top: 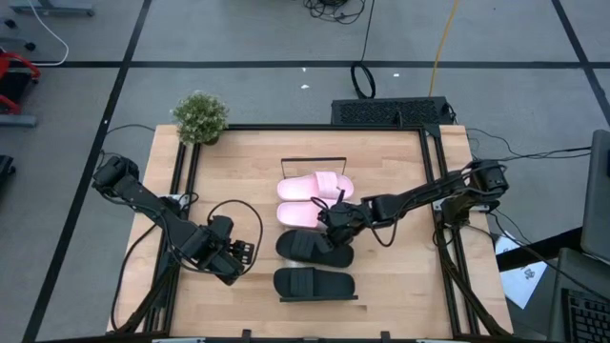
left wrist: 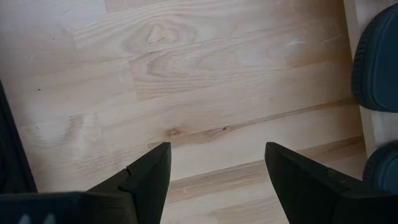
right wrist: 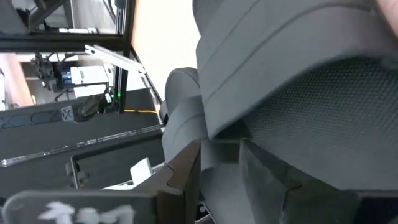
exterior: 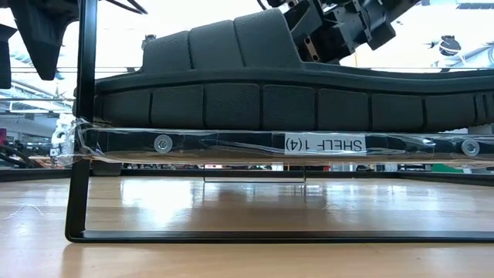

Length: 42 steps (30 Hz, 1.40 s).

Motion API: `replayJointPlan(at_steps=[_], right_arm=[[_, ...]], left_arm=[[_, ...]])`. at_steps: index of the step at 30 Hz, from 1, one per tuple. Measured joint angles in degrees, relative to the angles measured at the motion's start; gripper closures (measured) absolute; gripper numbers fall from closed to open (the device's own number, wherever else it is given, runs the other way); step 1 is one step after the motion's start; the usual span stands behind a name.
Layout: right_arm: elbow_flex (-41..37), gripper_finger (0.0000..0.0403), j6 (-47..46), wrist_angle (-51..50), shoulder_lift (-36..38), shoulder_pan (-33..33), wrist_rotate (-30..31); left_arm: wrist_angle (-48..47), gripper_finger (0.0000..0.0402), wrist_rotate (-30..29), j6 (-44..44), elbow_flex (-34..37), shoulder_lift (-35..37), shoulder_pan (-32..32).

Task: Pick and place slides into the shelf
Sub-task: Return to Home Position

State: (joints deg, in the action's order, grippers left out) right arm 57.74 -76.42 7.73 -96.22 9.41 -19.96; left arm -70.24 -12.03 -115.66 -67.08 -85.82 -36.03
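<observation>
Left gripper [top: 244, 253], spread wide and empty, above the table [top: 400, 191]; right gripper [top: 334, 219] against a black slide [top: 307, 248] on the shelf [exterior: 216, 144], hold not discernible.

The counter [left wrist: 186, 93] is pale wood with clear grain and a soft shine. The shelf [exterior: 201, 144] has a matt black metal frame [exterior: 77, 154] and glossy clear film [exterior: 116, 144]. On the shelf, the black slide [exterior: 231, 100] looks matt and ribbed.

Potted plant [top: 200, 117] at the far left corner of the wooden table [top: 400, 276], yellow cable [top: 444, 43] on the floor [top: 238, 38]
</observation>
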Motion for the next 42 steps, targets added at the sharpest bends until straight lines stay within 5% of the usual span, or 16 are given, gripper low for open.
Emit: replayJointPlan(at_steps=[15, 26, 36, 42], right_arm=[[0.00, 0.0303, 4.49, -12.12, 5.87, 1.61, 0.62], [0.02, 0.0303, 7.27, -27.00, 12.51, 5.54, 7.23], [0.00, 0.0303, 8.77, -37.07, 19.11, 11.35, 18.52], [0.00, 0.0303, 14.03, -40.28, 26.11, 14.08, 29.77]], left_arm=[[0.26, 0.0146, 0.05, -0.15, -0.01, -0.04, 0.00], [3.44, 0.0146, 0.48, -0.17, 0.01, -0.04, 0.00], [4.50, 0.0146, 3.00, -0.15, 0.01, -0.04, -0.36], [4.72, 0.0147, -3.74, 7.37, -4.33, -0.04, -0.90]])
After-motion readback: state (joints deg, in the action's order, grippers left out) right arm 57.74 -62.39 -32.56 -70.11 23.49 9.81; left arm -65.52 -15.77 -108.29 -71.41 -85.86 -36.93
